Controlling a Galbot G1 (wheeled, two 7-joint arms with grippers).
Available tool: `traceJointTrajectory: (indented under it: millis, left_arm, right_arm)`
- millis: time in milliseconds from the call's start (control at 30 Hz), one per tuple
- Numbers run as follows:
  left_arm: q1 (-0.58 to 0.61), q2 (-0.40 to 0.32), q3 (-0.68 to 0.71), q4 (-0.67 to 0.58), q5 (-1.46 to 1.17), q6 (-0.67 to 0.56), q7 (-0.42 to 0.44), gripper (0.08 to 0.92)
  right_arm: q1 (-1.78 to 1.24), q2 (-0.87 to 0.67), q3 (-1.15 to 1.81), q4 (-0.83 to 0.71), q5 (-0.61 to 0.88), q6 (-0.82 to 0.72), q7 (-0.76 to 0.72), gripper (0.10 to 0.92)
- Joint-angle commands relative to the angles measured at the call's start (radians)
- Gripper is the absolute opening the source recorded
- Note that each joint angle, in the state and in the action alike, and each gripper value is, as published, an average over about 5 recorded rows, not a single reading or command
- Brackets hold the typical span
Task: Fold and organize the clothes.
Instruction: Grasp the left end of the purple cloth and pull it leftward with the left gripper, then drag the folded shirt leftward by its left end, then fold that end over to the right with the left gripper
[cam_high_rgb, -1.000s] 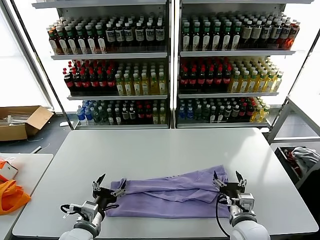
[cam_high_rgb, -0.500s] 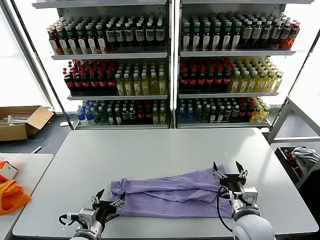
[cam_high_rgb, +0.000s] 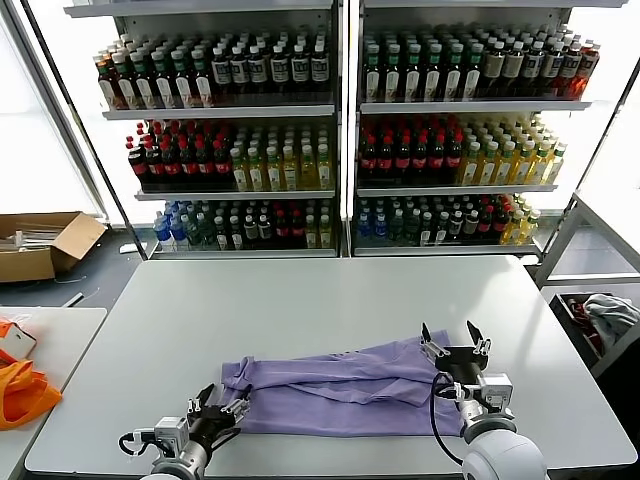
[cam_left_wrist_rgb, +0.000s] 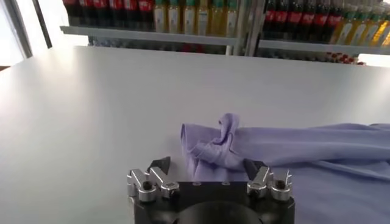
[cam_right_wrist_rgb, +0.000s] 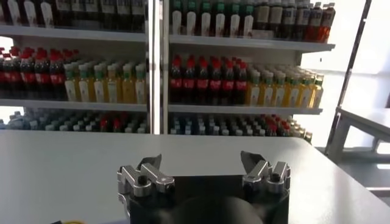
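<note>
— What's the setting?
— Bottle-stocked shelves (cam_high_rgb: 340, 130) behind a white table (cam_high_rgb: 330, 300).
— The grippers?
— Left gripper (cam_high_rgb: 222, 408) spread, empty, by the lavender cotton T-shirt's (cam_high_rgb: 340, 390) bunched end; right gripper (cam_high_rgb: 455, 346) spread, empty, above its opposite end. T-shirt lies on the table's near side.

Lavender T-shirt (cam_high_rgb: 345, 393) on grey table (cam_high_rgb: 330, 300)
</note>
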Motion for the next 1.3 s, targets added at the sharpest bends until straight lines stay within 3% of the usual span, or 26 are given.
traceJointTrajectory:
  millis: [33,633,833,1000,1300]
  left_arm:
    - [0.001,-0.009,0.011,0.009,-0.034,0.003,-0.001,0.681]
    - [0.005,-0.004,-0.025,0.025,0.026,-0.058,0.031,0.163]
    - [-0.005,0.041,-0.125,0.011,0.048,-0.082,0.033,0.090]
    - [-0.016,0.134,-0.275,0.008,0.044,-0.099,0.043,0.090]
    - [-0.089,0.414,-0.587,0.149,0.031,-0.125,0.063,0.090]
  right_arm:
    - [0.000,-0.002,-0.003,0.004,0.000,0.000,0.000,0.823]
    - [0.032,-0.003,0.001,-0.007,0.009,0.001,0.000,0.823]
    - [0.057,-0.006,-0.005,-0.015,0.021,-0.001,0.000,0.823]
    - [0.077,-0.007,-0.010,-0.019,0.030,-0.003,0.004,0.823]
    - [0.096,0.000,-0.022,-0.017,0.043,-0.004,0.011,0.823]
